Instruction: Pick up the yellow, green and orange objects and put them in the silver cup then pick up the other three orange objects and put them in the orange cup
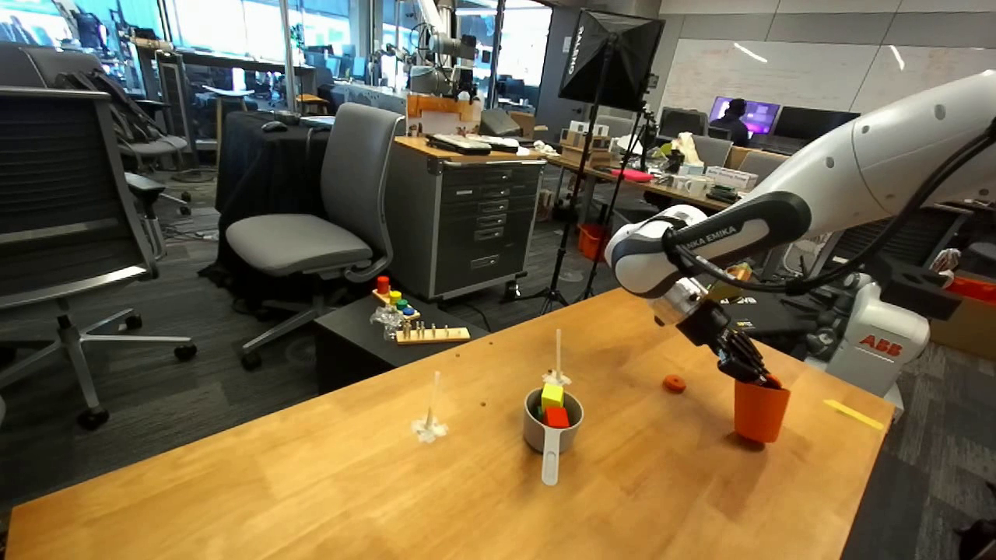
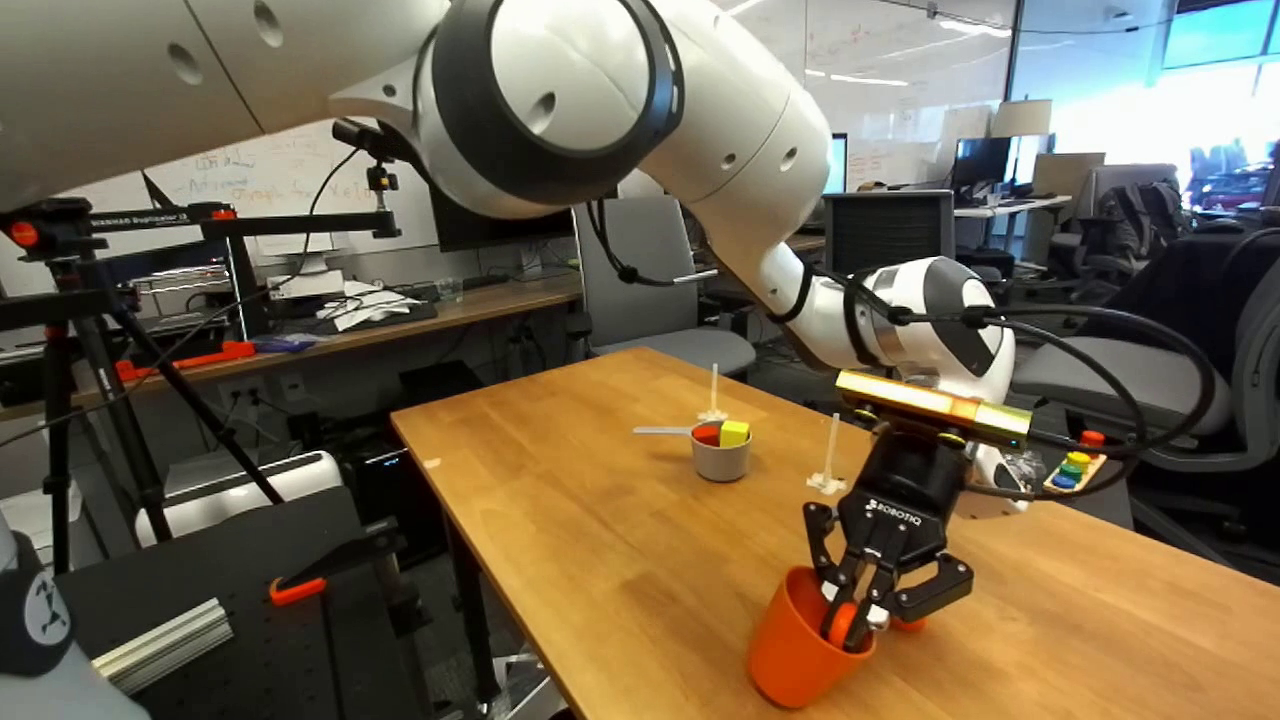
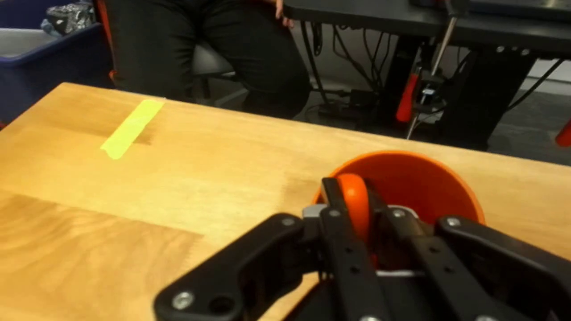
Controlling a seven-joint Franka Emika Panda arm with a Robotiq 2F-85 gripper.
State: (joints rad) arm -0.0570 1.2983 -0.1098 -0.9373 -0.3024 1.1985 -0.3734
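Pale rod (image 1: 435,400): slim, standing in a whitish base, left of centre in an exterior view.

Silver cup (image 1: 535,437): grey metal, mouth up, lower centre; long flat handle directed at the bottom edge of the frame. Contents: yellow block (image 1: 552,395); orange-red block (image 1: 556,418), lying toward the handle.

Loose orange disc (image 1: 674,383): round, flat on the wooden table (image 1: 311,498), right of centre.

Gripper (image 2: 848,618): black, right of centre in both exterior views, pointing down into the mouth of the orange cup (image 1: 761,416); jaws clenched on one piece.

Gripped orange disc (image 3: 355,203): smooth, glossy, round-edged; right of centre in the wrist view, nearly edge-on between the fingers, long axis running top to bottom of the frame. Located at the cup's mouth; depth cannot be told.

Orange cup: tapered, wider at the rim, mouth up; true tilt cannot be told.

Yellow tape (image 1: 853,414): far right, slanting down rightward.
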